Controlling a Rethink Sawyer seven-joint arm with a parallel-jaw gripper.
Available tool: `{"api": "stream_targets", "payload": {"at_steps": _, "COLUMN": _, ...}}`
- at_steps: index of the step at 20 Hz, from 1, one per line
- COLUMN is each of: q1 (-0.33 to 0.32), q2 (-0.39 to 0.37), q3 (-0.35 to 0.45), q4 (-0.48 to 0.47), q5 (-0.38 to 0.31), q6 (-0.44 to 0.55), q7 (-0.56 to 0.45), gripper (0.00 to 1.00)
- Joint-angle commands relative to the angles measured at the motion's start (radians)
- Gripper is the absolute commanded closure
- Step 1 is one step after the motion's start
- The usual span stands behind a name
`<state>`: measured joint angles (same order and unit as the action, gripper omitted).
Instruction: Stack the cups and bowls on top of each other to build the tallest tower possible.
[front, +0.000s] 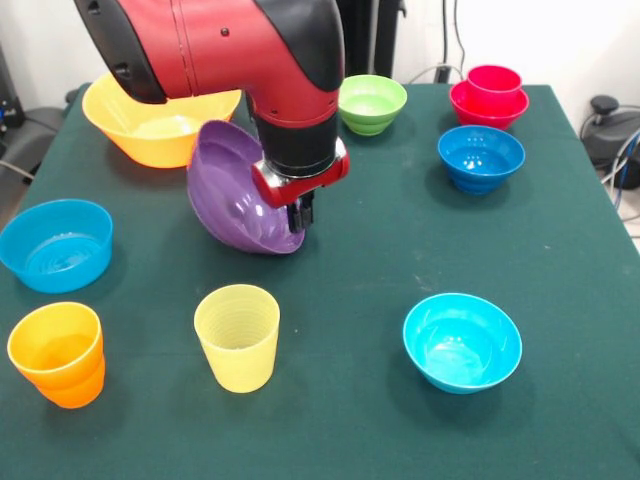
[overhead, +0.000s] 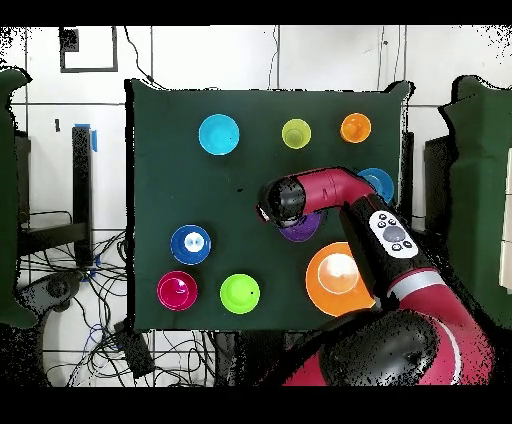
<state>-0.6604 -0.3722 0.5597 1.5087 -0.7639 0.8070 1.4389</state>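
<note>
My gripper (front: 300, 215) is shut on the rim of the wide purple bowl (front: 236, 195) and holds it steeply tilted at the table's middle; I cannot tell whether its underside touches the cloth. In the overhead view the arm hides most of the purple bowl (overhead: 300, 230). The tower, a red cup nested in a red bowl (front: 489, 96), stands at the far right. The pale yellow cup (front: 238, 337) and the orange cup (front: 58, 353) stand upright near the front. The cyan bowl (front: 462, 342), dark blue bowl (front: 480, 158), green bowl (front: 372, 103), yellow-orange bowl (front: 155, 127) and light blue bowl (front: 57, 244) each stand alone.
The green cloth table (front: 380, 250) ends close behind the far bowls and beside the light blue bowl on the left. The arm (overhead: 345, 200) reaches over the yellow-orange bowl (overhead: 338, 278) and part of the light blue bowl (overhead: 380, 182).
</note>
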Motion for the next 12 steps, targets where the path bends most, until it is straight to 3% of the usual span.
{"api": "stream_targets", "payload": {"at_steps": 1, "q1": 0.057, "q2": -0.011, "q3": -0.021, "q4": -0.005, "q5": 0.009, "q6": 0.071, "q7": -0.054, "gripper": 1.0}}
{"api": "stream_targets", "payload": {"at_steps": 12, "q1": 0.061, "q2": -0.009, "q3": -0.02, "q4": -0.014, "q5": 0.021, "q6": 0.071, "q7": -0.069, "gripper": 1.0}}
